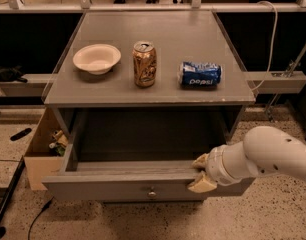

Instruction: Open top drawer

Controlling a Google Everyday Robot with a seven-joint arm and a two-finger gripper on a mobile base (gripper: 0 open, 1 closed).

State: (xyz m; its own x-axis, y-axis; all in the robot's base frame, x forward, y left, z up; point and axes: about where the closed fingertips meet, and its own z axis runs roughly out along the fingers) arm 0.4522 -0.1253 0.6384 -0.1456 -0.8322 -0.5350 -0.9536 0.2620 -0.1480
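Camera view, looking down on a grey cabinet. The top drawer (118,189) stands pulled well out below the tabletop (158,34), its grey interior exposed and its flat front facing the viewer, with the round knob (152,193) at centre. The white arm (273,154) enters from the right edge, low, and reaches leftward almost level, its wrist collar ending at the right part of the drawer front. The pincer (199,173) straddles the top edge of that front. One tan finger lies inside the drawer, and the other finger (202,184) lies against the outer face, so that the front panel is pinched between them, well right of the knob.

On the tabletop, from left to right:
- a white bowl (96,58), upright
- a gold can (144,64), upright, near the centre
- a blue Pepsi can (200,74), lying on its side

The three stand apart from one another. A cardboard box (38,154) sits on the speckled floor (273,219), just beside the cabinet's left side.
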